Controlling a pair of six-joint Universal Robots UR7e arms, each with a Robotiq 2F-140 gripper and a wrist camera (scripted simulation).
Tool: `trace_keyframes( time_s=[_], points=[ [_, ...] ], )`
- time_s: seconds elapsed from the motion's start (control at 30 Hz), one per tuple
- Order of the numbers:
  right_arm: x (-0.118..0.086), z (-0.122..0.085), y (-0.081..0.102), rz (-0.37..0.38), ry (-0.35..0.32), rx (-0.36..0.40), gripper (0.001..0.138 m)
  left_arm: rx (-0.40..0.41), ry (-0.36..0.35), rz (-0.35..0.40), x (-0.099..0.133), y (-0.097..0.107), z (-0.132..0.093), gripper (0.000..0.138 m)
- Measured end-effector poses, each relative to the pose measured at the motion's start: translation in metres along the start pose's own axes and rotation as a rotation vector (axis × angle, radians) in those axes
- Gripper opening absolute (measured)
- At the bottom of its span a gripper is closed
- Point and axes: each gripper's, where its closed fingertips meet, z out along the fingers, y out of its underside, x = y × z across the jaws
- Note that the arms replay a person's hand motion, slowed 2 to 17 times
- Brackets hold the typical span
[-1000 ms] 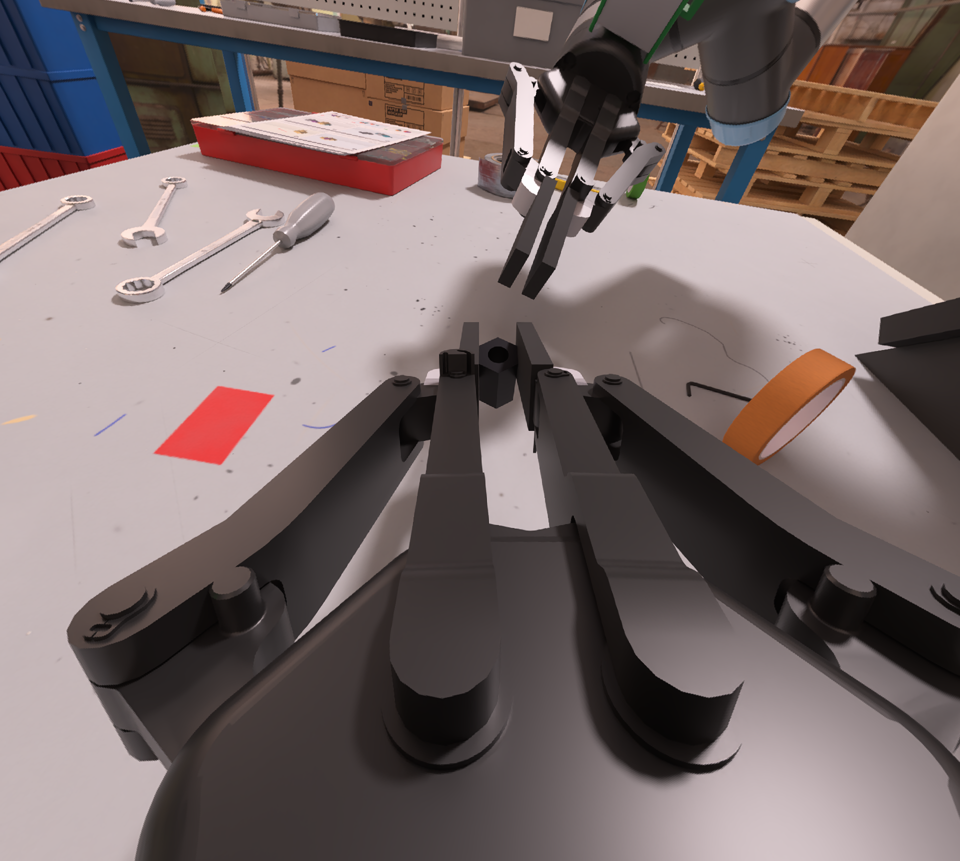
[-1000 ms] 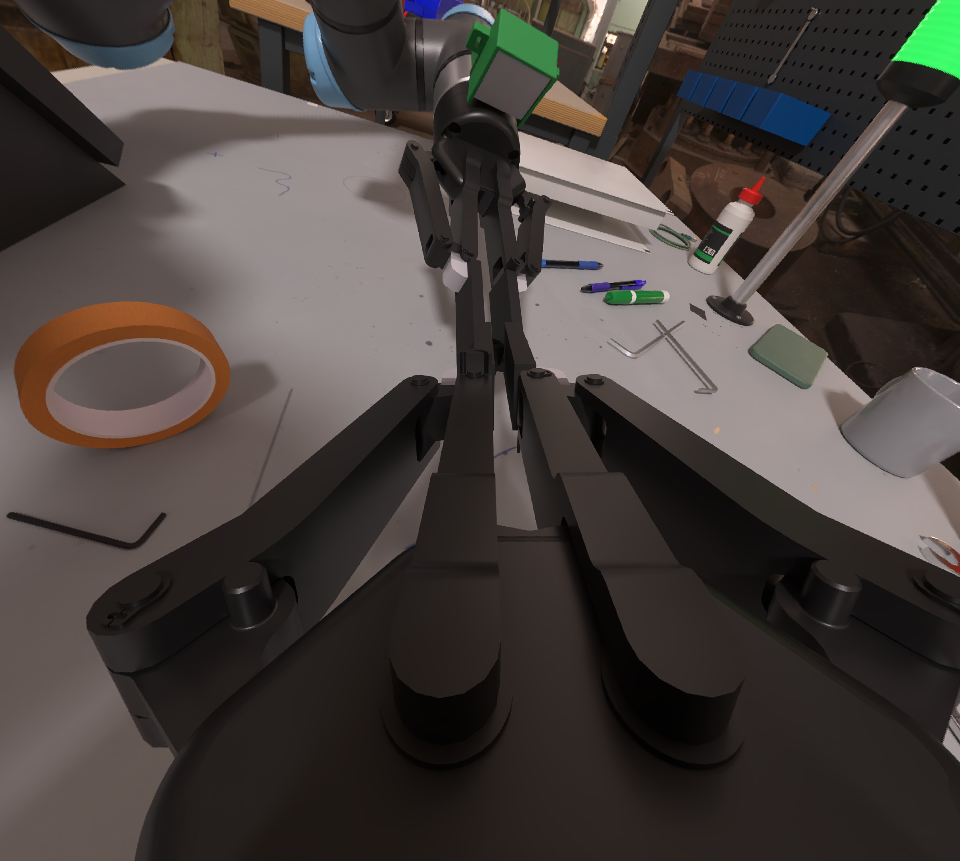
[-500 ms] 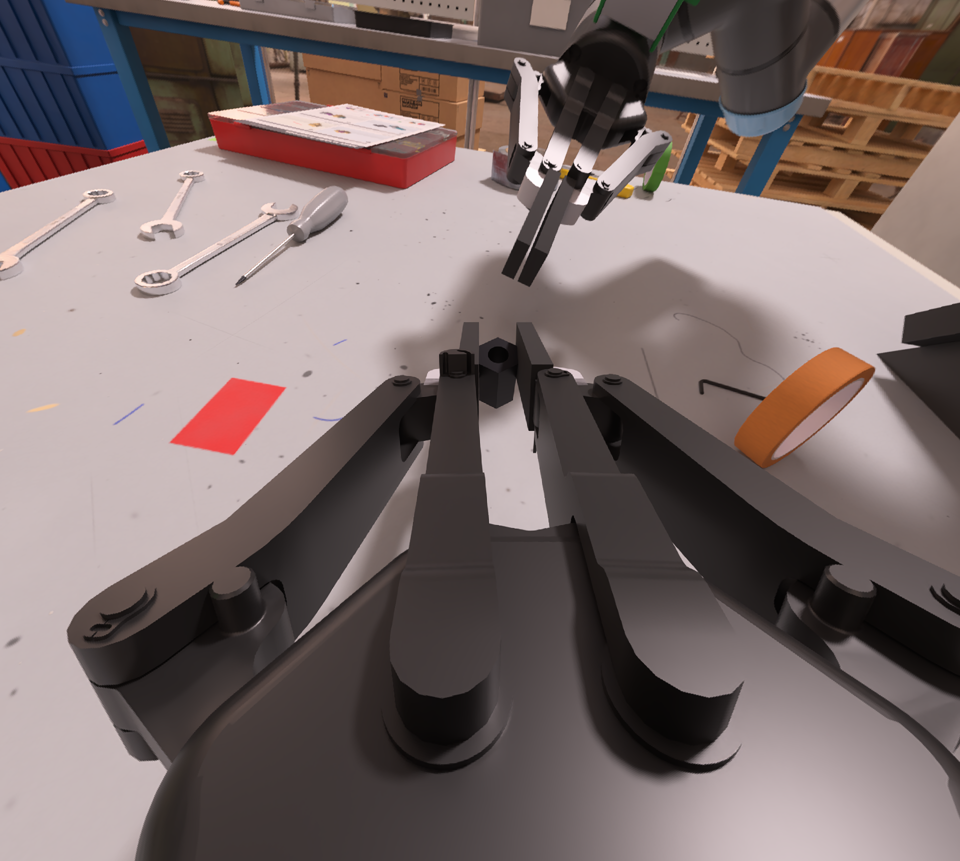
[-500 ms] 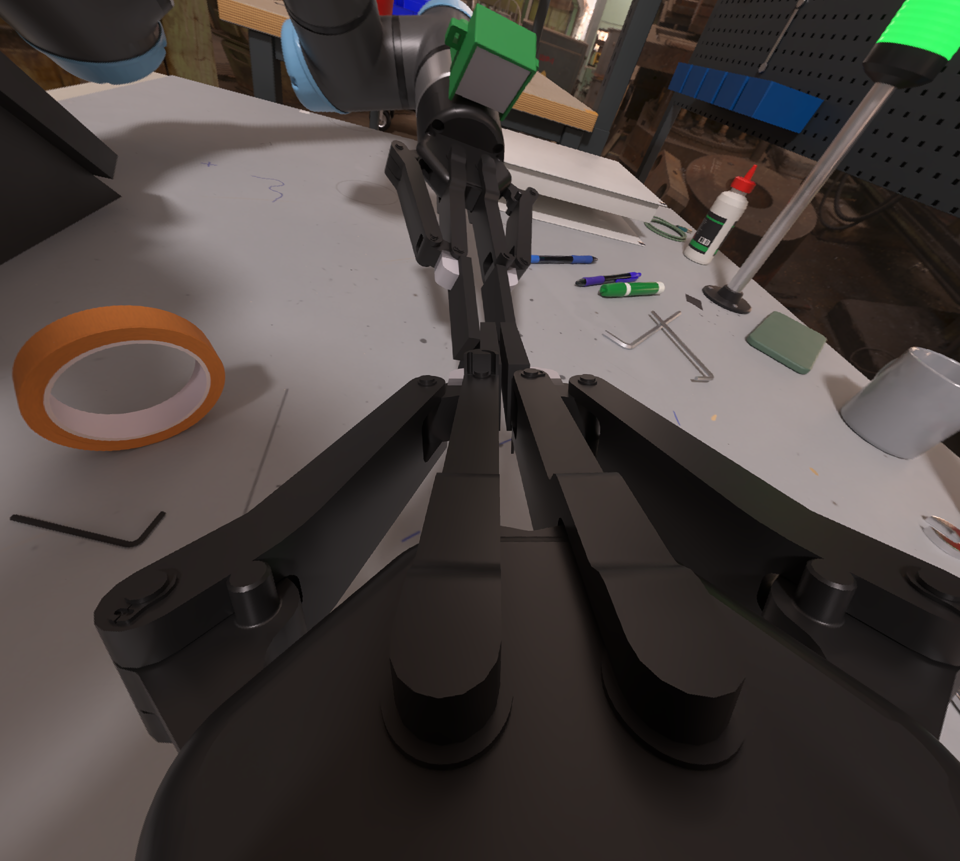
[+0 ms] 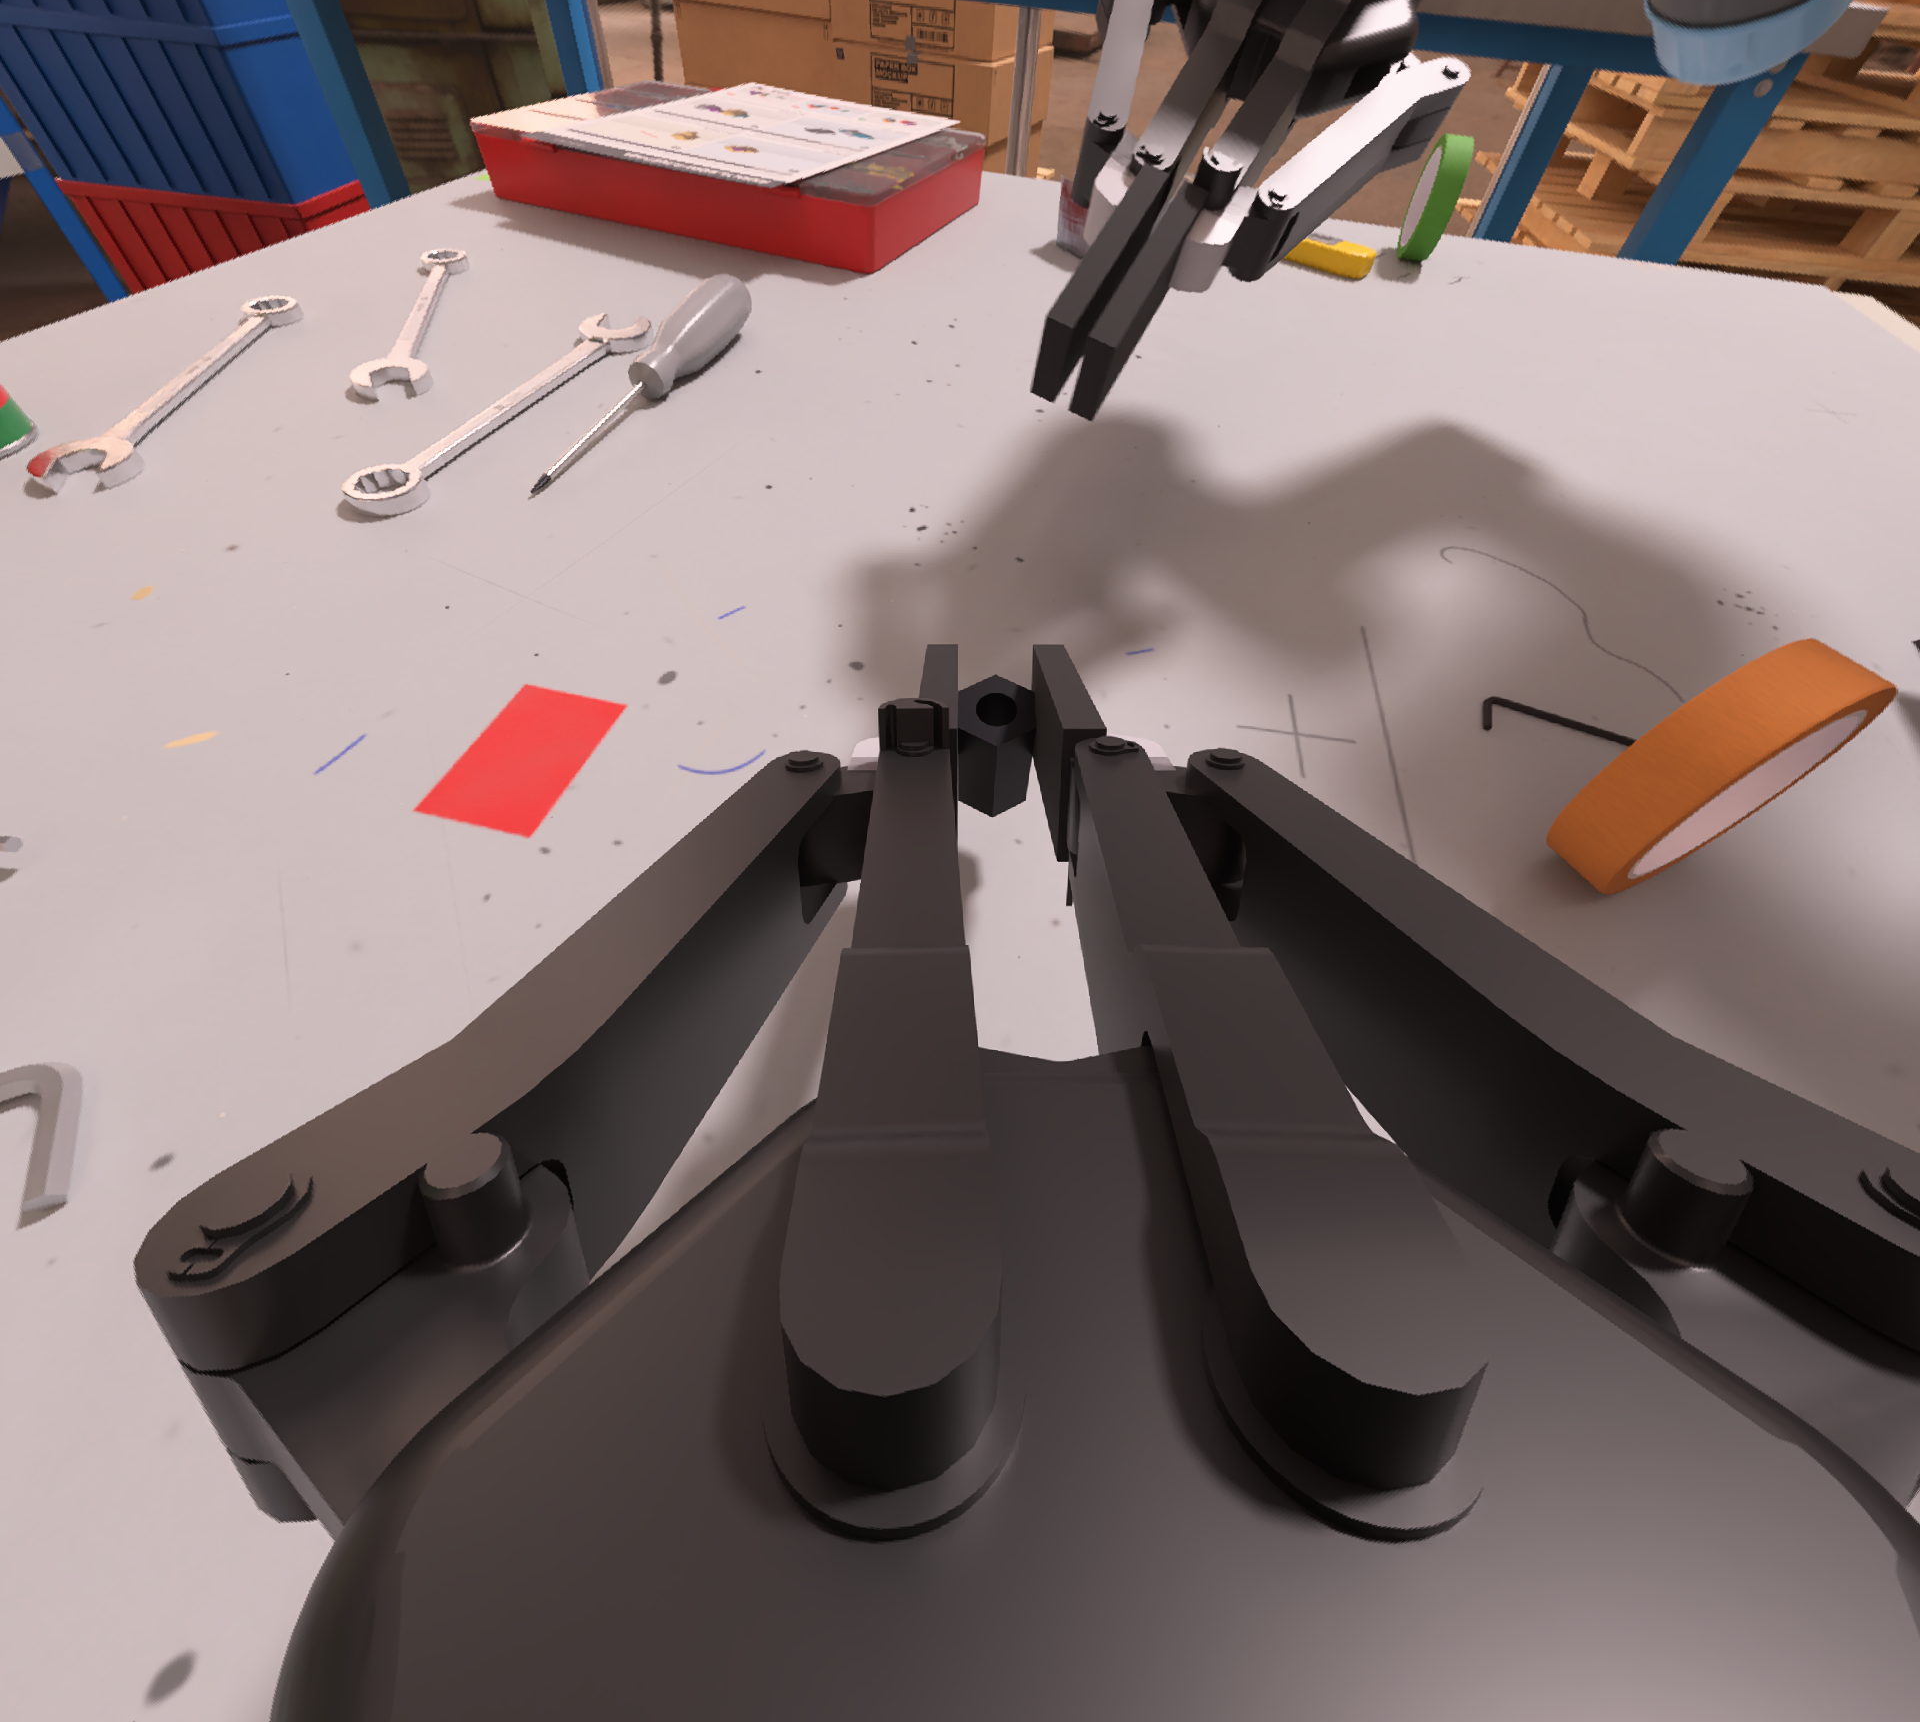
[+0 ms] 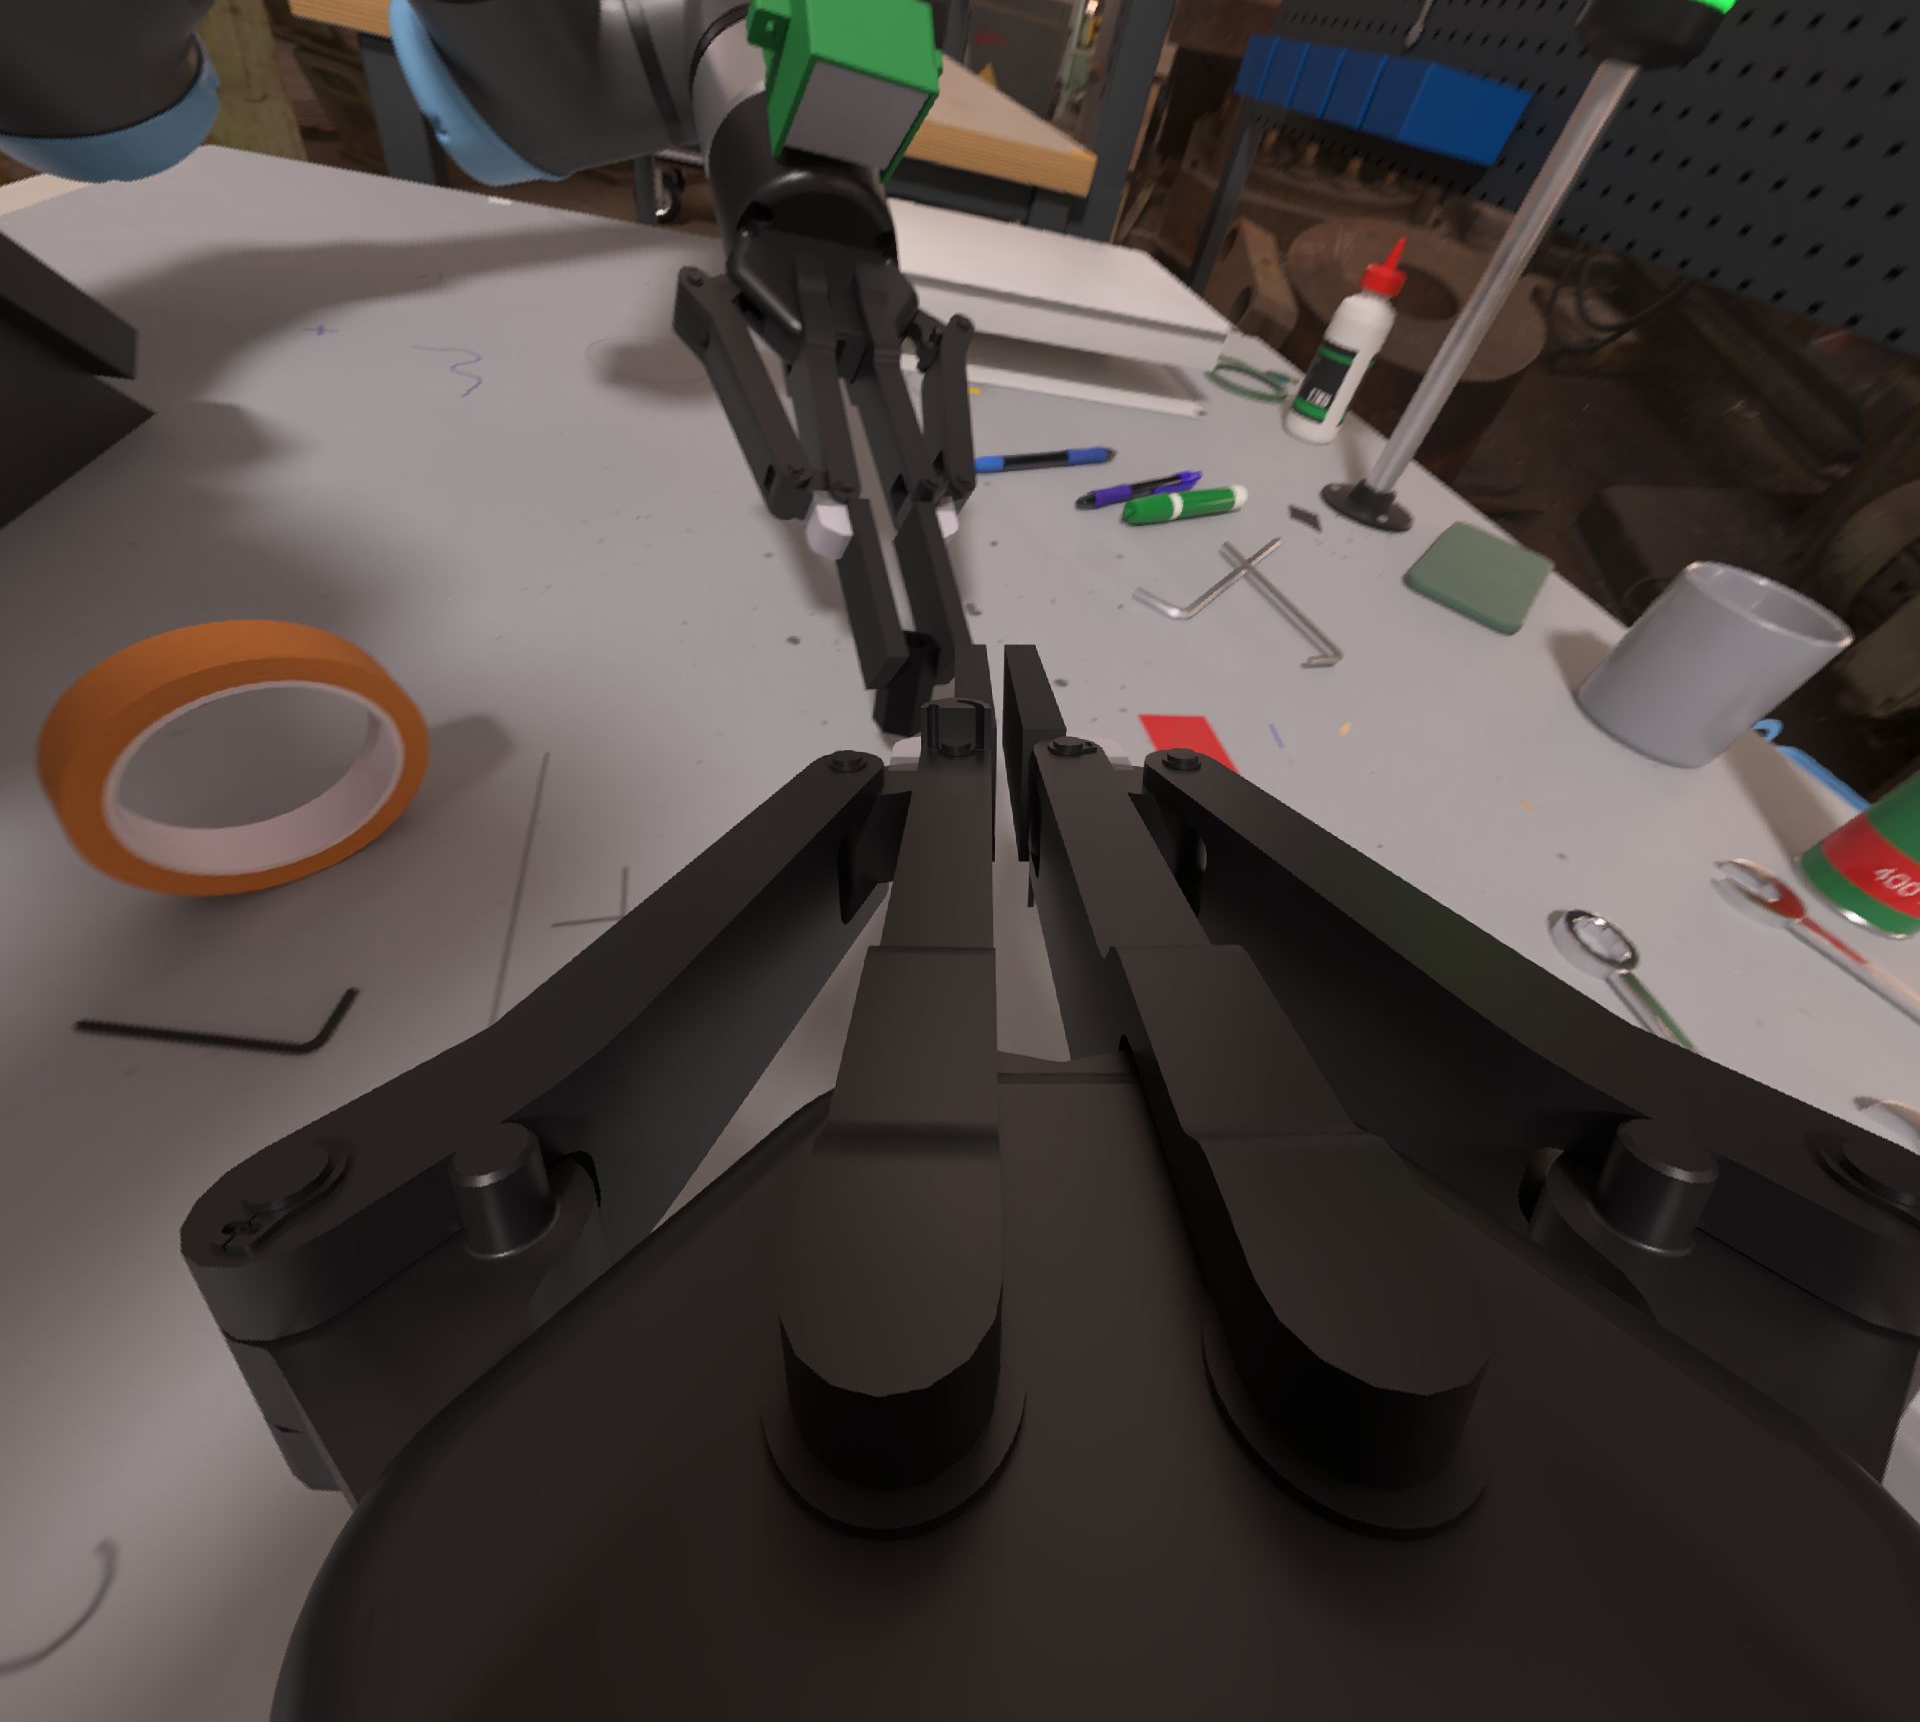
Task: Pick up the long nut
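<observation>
The long nut point(image 5: 992, 737) is a black hexagonal piece with a round bore, and the bore faces the camera. My left gripper point(image 5: 995, 685) is shut on it and holds it above the grey table point(image 5: 312, 633). In the right wrist view the left gripper point(image 6: 902, 685) reaches in from the far side, and I cannot make out the nut between its fingers there. My right gripper point(image 6: 995, 680) is shut and empty. In the left wrist view the right gripper point(image 5: 1070, 389) hangs above the table, beyond the nut and apart from it.
An orange tape roll point(image 5: 1714, 768) and a black hex key point(image 5: 1548, 722) lie to the right. A red patch point(image 5: 520, 758), wrenches point(image 5: 488, 420), a screwdriver point(image 5: 665, 363) and a red box point(image 5: 727, 186) are on the left. A grey mug point(image 6: 1704, 664) and pens point(image 6: 1174, 503) lie farther off.
My left gripper has risen with the nut, so the table sits farther below. The right gripper has drawn up and away from the nut and stays shut.
</observation>
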Motion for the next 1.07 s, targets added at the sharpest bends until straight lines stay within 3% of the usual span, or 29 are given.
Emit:
trace_keyframes(
  time_s=[0.23, 0.43, 0.63, 0.83, 1.07],
  points=[
    [-0.031, -0.002, 0.021, -0.008, -0.097, -0.120, 0.005, -0.040, 0.004, 0.016, 0.001, 0.005, 0.002, 0.019],
    [-0.052, 0.006, 0.047, -0.007, -0.129, -0.275, 0.006, -0.080, 0.009, 0.017, 0.002, 0.011, 0.004, 0.019],
    [-0.067, 0.013, 0.064, -0.019, -0.149, -0.379, 0.007, -0.093, 0.024, 0.006, 0.003, 0.013, 0.004, 0.019],
    [-0.072, 0.016, 0.072, 0.017, -0.154, -0.428, 0.009, -0.149, 0.037, -0.019, 0.004, 0.021, 0.005, 0.019],
    [-0.073, 0.018, 0.073, 0.070, -0.162, -0.441, 0.013, -0.178, 0.026, 0.013, 0.005, 0.023, 0.007, 0.019]
  ],
)
